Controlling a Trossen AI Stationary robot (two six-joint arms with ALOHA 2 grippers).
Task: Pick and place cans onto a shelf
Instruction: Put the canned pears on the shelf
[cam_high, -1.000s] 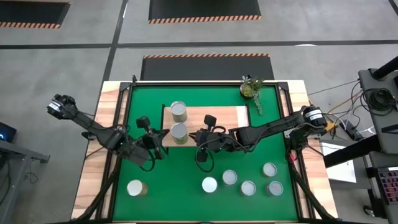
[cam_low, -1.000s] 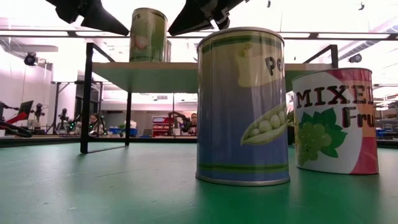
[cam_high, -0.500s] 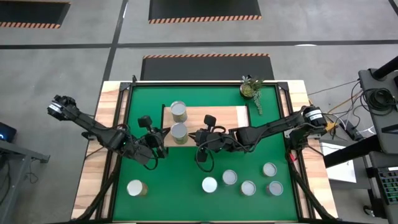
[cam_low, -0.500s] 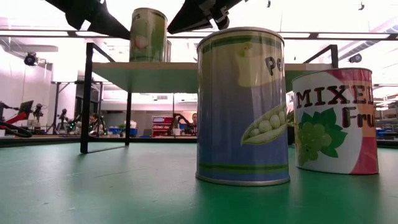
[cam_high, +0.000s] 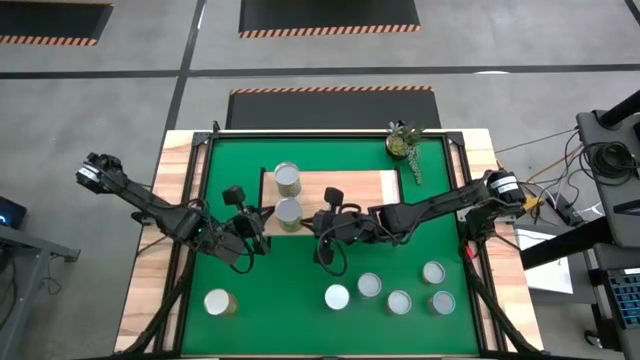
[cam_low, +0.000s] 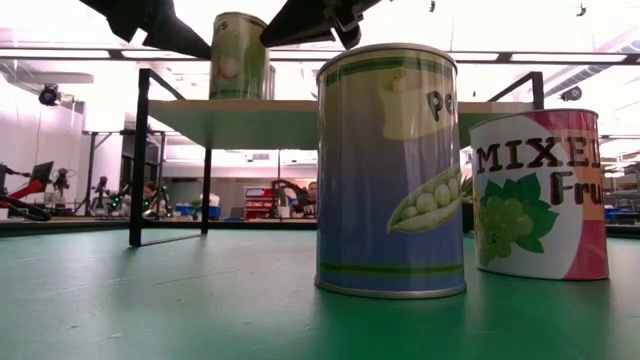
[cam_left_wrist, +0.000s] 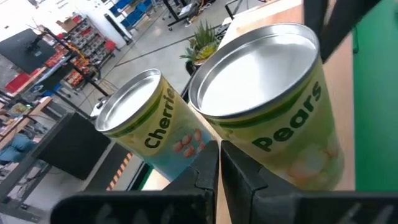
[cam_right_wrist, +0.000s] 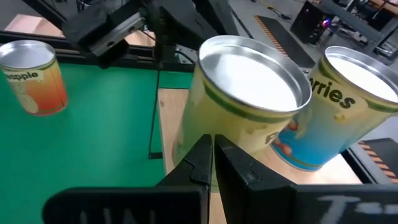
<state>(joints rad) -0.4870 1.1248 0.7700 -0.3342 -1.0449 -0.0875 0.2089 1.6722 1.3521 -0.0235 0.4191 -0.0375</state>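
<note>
Your green mat (cam_high: 300, 270) covers most of the table (cam_high: 145, 290), and near its far middle stands the shelf (cam_high: 365, 185), its light wood top carrying two cans. On it, the Cherries can (cam_high: 287, 179) sits at the far left corner and the Pears can (cam_high: 288, 212) stands just in front of it, close beside it, both upright. Your left arm reaches in from the left edge, and its left gripper (cam_high: 258, 222) hangs just left of the Pears can with its fingers (cam_left_wrist: 208, 177) pressed together and nothing between them. Your right arm stretches in from the right, and its right gripper (cam_high: 318, 222) hovers just right of that same can, fingers (cam_right_wrist: 208, 163) likewise closed on nothing. You have six more cans upright on the mat: one with an orange label (cam_high: 218, 302) alone near the front left, and five in a loose cluster at the front right (cam_high: 337, 296) (cam_high: 369, 286) (cam_high: 399, 301) (cam_high: 433, 272) (cam_high: 441, 302). From table height you see a peas can (cam_low: 390, 170) and a mixed-fruit can (cam_low: 540, 195) closest to the camera. A small potted plant (cam_high: 403, 142) sits at the mat's far right corner.
</note>
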